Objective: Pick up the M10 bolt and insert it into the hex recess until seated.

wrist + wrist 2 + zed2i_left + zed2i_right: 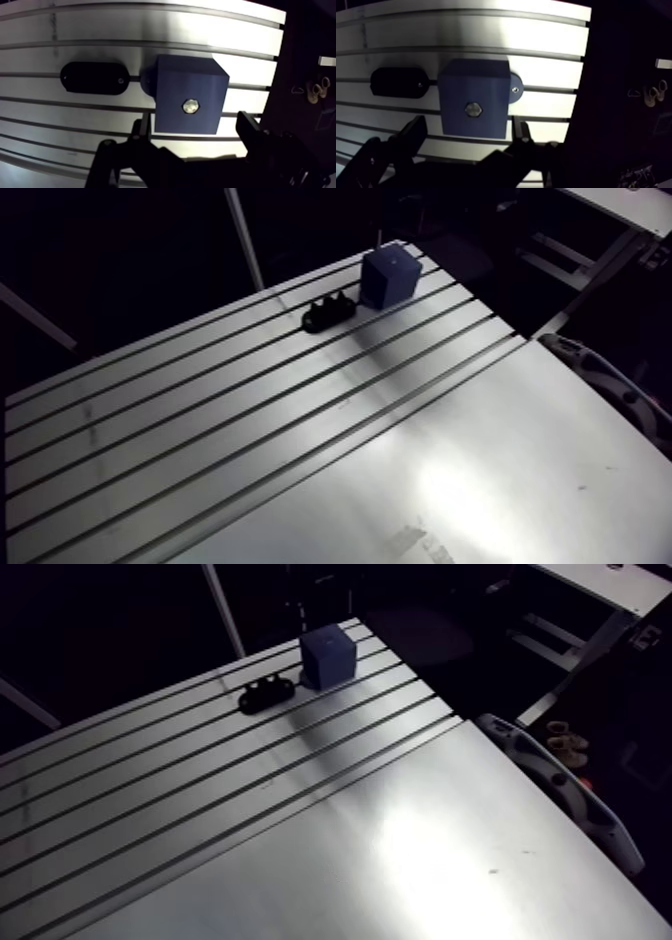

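Already your M10 bolt sits in the blue block (black holder at its nine o'clock); gripper spread apart, empty.

The bolt sat in the recess of the block, and only its silvery hex head showed, seen end-on from above. The head lay near the middle of the block's top face, ringed closely by the recess; whether it sat flush could not be told. The block was a dark blue cube, standing upright on the table near a far corner, just beside a black oval piece.
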Tool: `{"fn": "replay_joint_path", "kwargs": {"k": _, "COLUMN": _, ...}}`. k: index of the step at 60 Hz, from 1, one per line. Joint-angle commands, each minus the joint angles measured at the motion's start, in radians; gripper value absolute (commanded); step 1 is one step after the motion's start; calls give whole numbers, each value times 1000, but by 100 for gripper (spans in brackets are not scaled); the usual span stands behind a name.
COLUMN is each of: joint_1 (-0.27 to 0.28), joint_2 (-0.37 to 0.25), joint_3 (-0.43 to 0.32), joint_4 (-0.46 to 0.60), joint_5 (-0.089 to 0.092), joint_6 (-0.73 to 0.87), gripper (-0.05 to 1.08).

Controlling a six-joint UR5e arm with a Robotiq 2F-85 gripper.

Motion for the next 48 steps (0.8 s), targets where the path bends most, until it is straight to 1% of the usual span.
{"fn": "replay_joint_path", "kwargs": {"k": 1, "joint_1": 0, "joint_2": -9, "joint_3": -7, "joint_4": 44, "joint_5": 0, "joint_6": 12, "gripper": 0}}
{"fn": "replay_joint_path", "kwargs": {"k": 10, "joint_1": 2, "joint_2": -39, "joint_3": -29, "joint_4": 100, "joint_5": 0, "joint_6": 40, "gripper": 0}}
{"fn": "replay_joint_path", "kwargs": {"k": 15, "joint_1": 3, "joint_2": -76, "joint_3": -49, "joint_4": 155, "joint_5": 2, "joint_6": 90, "gripper": 0}}
{"fn": "replay_joint_path", "kwargs": {"k": 16, "joint_1": 8, "joint_2": -89, "joint_3": -51, "joint_4": 171, "joint_5": 2, "joint_6": 107, "gripper": 0}}
{"fn": "replay_joint_path", "kwargs": {"k": 17, "joint_1": 8, "joint_2": -89, "joint_3": -51, "joint_4": 171, "joint_5": 2, "joint_6": 107, "gripper": 0}}
{"fn": "replay_joint_path", "kwargs": {"k": 18, "joint_1": 20, "joint_2": -105, "joint_3": -52, "joint_4": 185, "joint_5": 2, "joint_6": 125, "gripper": 0}}
{"fn": "replay_joint_path", "kwargs": {"k": 19, "joint_1": 20, "joint_2": -105, "joint_3": -52, "joint_4": 185, "joint_5": 2, "joint_6": 125, "gripper": 0}}
{"fn": "replay_joint_path", "kwargs": {"k": 20, "joint_1": 36, "joint_2": -120, "joint_3": -50, "joint_4": 193, "joint_5": 1, "joint_6": 142, "gripper": 0}}
{"fn": "replay_joint_path", "kwargs": {"k": 21, "joint_1": 36, "joint_2": -120, "joint_3": -50, "joint_4": 193, "joint_5": 1, "joint_6": 142, "gripper": 0}}
{"fn": "replay_joint_path", "kwargs": {"k": 24, "joint_1": 66, "joint_2": -146, "joint_3": -45, "joint_4": 202, "joint_5": -3, "joint_6": 166, "gripper": 0}}
{"fn": "replay_joint_path", "kwargs": {"k": 25, "joint_1": 66, "joint_2": -146, "joint_3": -45, "joint_4": 202, "joint_5": -3, "joint_6": 166, "gripper": 0}}
{"fn": "replay_joint_path", "kwargs": {"k": 26, "joint_1": 79, "joint_2": -161, "joint_3": -43, "joint_4": 205, "joint_5": -1, "joint_6": 177, "gripper": 0}}
{"fn": "replay_joint_path", "kwargs": {"k": 27, "joint_1": 79, "joint_2": -161, "joint_3": -43, "joint_4": 205, "joint_5": -1, "joint_6": 177, "gripper": 0}}
{"fn": "replay_joint_path", "kwargs": {"k": 28, "joint_1": 93, "joint_2": -174, "joint_3": -41, "joint_4": 210, "joint_5": -3, "joint_6": 190, "gripper": 0}}
{"fn": "replay_joint_path", "kwargs": {"k": 29, "joint_1": 93, "joint_2": -174, "joint_3": -41, "joint_4": 210, "joint_5": -3, "joint_6": 190, "gripper": 0}}
{"fn": "replay_joint_path", "kwargs": {"k": 30, "joint_1": 108, "joint_2": -186, "joint_3": -41, "joint_4": 217, "joint_5": -3, "joint_6": 205, "gripper": 0}}
{"fn": "replay_joint_path", "kwargs": {"k": 31, "joint_1": 108, "joint_2": -186, "joint_3": -41, "joint_4": 217, "joint_5": -3, "joint_6": 205, "gripper": 0}}
{"fn": "replay_joint_path", "kwargs": {"k": 33, "joint_1": 148, "joint_2": -201, "joint_3": -42, "joint_4": 231, "joint_5": -4, "joint_6": 235, "gripper": 1}}
{"fn": "replay_joint_path", "kwargs": {"k": 34, "joint_1": 148, "joint_2": -201, "joint_3": -42, "joint_4": 231, "joint_5": -4, "joint_6": 235, "gripper": 1}}
{"fn": "replay_joint_path", "kwargs": {"k": 35, "joint_1": 171, "joint_2": -206, "joint_3": -45, "joint_4": 237, "joint_5": -3, "joint_6": 247, "gripper": 1}}
{"fn": "replay_joint_path", "kwargs": {"k": 36, "joint_1": 171, "joint_2": -206, "joint_3": -45, "joint_4": 237, "joint_5": -3, "joint_6": 247, "gripper": 1}}
{"fn": "replay_joint_path", "kwargs": {"k": 37, "joint_1": 194, "joint_2": -209, "joint_3": -48, "joint_4": 240, "joint_5": -3, "joint_6": 259, "gripper": 1}}
{"fn": "replay_joint_path", "kwargs": {"k": 38, "joint_1": 194, "joint_2": -209, "joint_3": -48, "joint_4": 240, "joint_5": -3, "joint_6": 259, "gripper": 1}}
{"fn": "replay_joint_path", "kwargs": {"k": 39, "joint_1": 214, "joint_2": -210, "joint_3": -50, "joint_4": 242, "joint_5": -4, "joint_6": 274, "gripper": 1}}
{"fn": "replay_joint_path", "kwargs": {"k": 40, "joint_1": 214, "joint_2": -210, "joint_3": -50, "joint_4": 242, "joint_5": -4, "joint_6": 274, "gripper": 1}}
{"fn": "replay_joint_path", "kwargs": {"k": 41, "joint_1": 234, "joint_2": -211, "joint_3": -51, "joint_4": 244, "joint_5": -4, "joint_6": 288, "gripper": 1}}
{"fn": "replay_joint_path", "kwargs": {"k": 42, "joint_1": 234, "joint_2": -211, "joint_3": -51, "joint_4": 244, "joint_5": -4, "joint_6": 288, "gripper": 1}}
{"fn": "replay_joint_path", "kwargs": {"k": 43, "joint_1": 252, "joint_2": -212, "joint_3": -54, "joint_4": 244, "joint_5": -4, "joint_6": 303, "gripper": 1}}
{"fn": "replay_joint_path", "kwargs": {"k": 44, "joint_1": 252, "joint_2": -212, "joint_3": -54, "joint_4": 244, "joint_5": -4, "joint_6": 303, "gripper": 1}}
{"fn": "replay_joint_path", "kwargs": {"k": 45, "joint_1": 270, "joint_2": -217, "joint_3": -56, "joint_4": 247, "joint_5": -6, "joint_6": 320, "gripper": 1}}
{"fn": "replay_joint_path", "kwargs": {"k": 46, "joint_1": 270, "joint_2": -217, "joint_3": -56, "joint_4": 247, "joint_5": -6, "joint_6": 320, "gripper": 1}}
{"fn": "replay_joint_path", "kwargs": {"k": 47, "joint_1": 288, "joint_2": -222, "joint_3": -57, "joint_4": 247, "joint_5": -11, "joint_6": 338, "gripper": 1}}
{"fn": "replay_joint_path", "kwargs": {"k": 48, "joint_1": 288, "joint_2": -222, "joint_3": -57, "joint_4": 247, "joint_5": -11, "joint_6": 338, "gripper": 1}}
